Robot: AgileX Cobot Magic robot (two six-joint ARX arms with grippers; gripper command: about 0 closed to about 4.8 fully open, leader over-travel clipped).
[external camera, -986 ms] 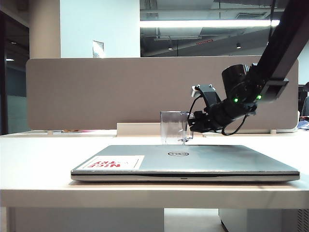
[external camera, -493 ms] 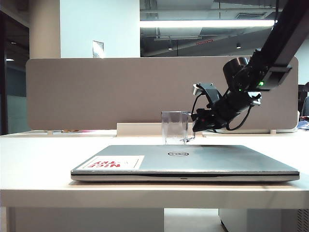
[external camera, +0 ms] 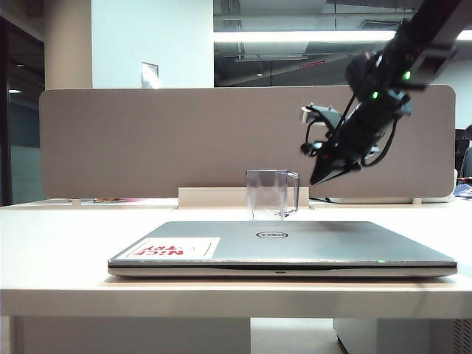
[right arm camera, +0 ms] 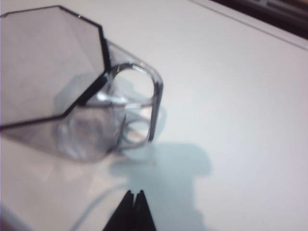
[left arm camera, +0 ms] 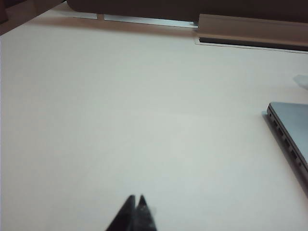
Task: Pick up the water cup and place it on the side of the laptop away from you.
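Exterior view | water cup (external camera: 270, 194) upright, handle toward closed right tool (external camera: 319, 177) | left tool (left arm camera: 136, 201) closed

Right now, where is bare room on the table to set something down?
Bare tabletop spreads left of the laptop, where the shut left gripper hovers. It is crowded behind the laptop: the water cup stands there, the shut right gripper just above.

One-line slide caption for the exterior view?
Water cup stands behind the closed laptop; shut right gripper hangs clear.
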